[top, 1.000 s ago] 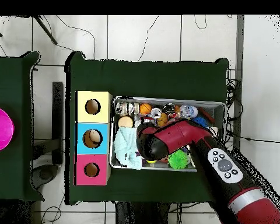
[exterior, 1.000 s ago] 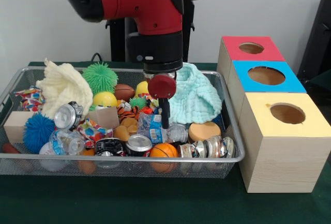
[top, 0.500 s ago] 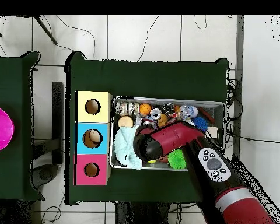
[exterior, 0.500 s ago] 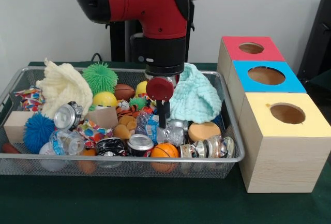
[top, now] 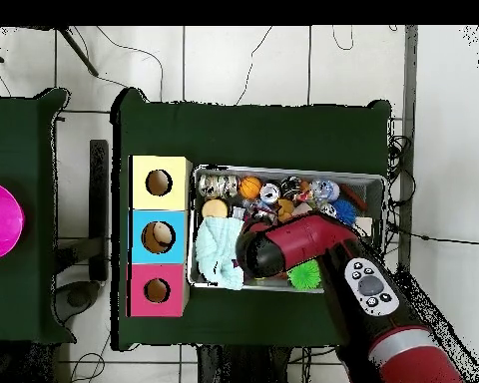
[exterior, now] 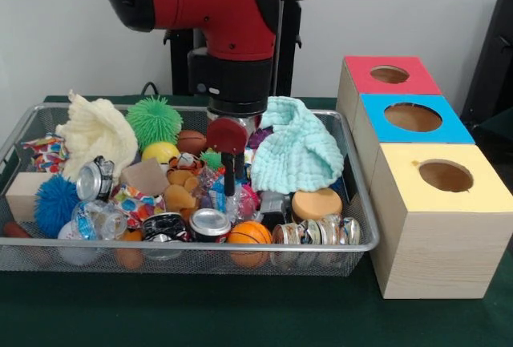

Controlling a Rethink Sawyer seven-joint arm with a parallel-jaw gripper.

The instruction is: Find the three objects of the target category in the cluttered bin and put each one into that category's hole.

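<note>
gripper (exterior: pixel 230 189) down in bin (exterior: pixel 359 227) centre frame, tip buried in clutter, grip state can't tell; holes (exterior: pixel 445 175) far right.

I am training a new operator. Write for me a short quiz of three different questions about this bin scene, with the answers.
1. True or false: the end effector is down among the clutter in the wire bin.
2. In the front view, which box top is nearest the camera: A red, B blue, C yellow?
3. Fill in: the mint green cloth lies at the bin end closest to the ____.

Key
1. True.
2. C, the yellow box; the blue box and the red box stand behind it.
3. Boxes.
</note>
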